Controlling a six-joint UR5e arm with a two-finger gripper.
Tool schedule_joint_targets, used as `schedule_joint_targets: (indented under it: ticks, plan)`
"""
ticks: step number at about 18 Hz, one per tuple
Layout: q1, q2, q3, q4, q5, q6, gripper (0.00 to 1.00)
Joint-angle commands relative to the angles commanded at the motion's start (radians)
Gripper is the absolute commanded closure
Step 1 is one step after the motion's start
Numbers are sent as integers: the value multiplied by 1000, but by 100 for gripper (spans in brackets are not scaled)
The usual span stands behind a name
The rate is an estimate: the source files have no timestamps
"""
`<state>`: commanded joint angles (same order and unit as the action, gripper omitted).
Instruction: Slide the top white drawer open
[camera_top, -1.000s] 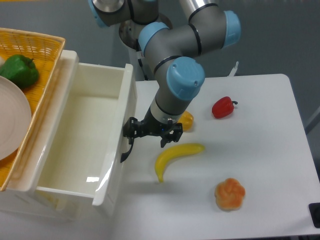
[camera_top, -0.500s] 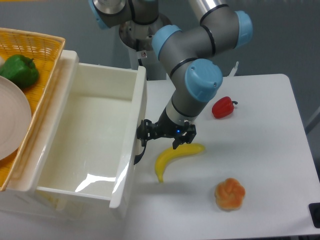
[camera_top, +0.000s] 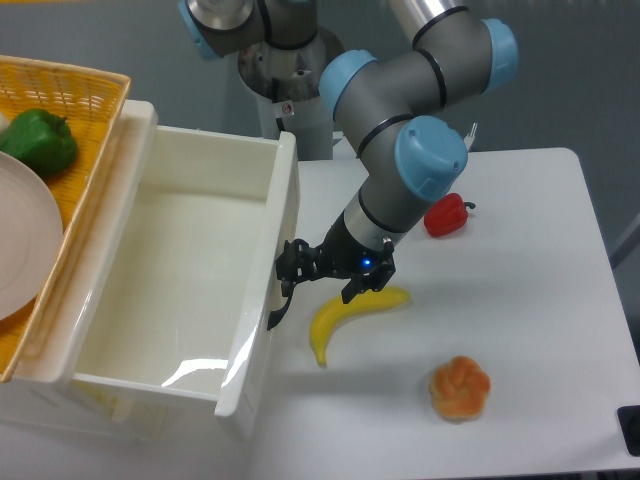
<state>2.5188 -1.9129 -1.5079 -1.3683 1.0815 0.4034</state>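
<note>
Bright, even overhead light; the picture is sharp throughout. A glare streak sits on the glossy floor of the top white drawer (camera_top: 195, 372). The banana (camera_top: 350, 311) casts a soft shadow on the worktop (camera_top: 540, 260).

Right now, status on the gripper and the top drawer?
Gripper at the black handle, fingers' closure unclear. Top white drawer pulled well out, nothing visible inside. Banana lies just beside the gripper, clear of the drawer front.

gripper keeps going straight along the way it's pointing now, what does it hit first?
The gripper points left, toward the top white drawer. First contact would be the drawer's front panel, right at the curved black handle, which it already sits against or very near. Depth is unclear from this single view, so whether they touch cannot be confirmed.
</note>
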Motion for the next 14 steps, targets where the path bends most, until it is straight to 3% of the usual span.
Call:
schedule_joint_targets:
  ticks: [6, 9, 14]
  plan:
    - [26, 6, 9, 20, 6, 6, 0]
    - [49, 11, 6, 122, 43, 6, 0]
    - [98, 9, 9, 215, 157, 58, 0]
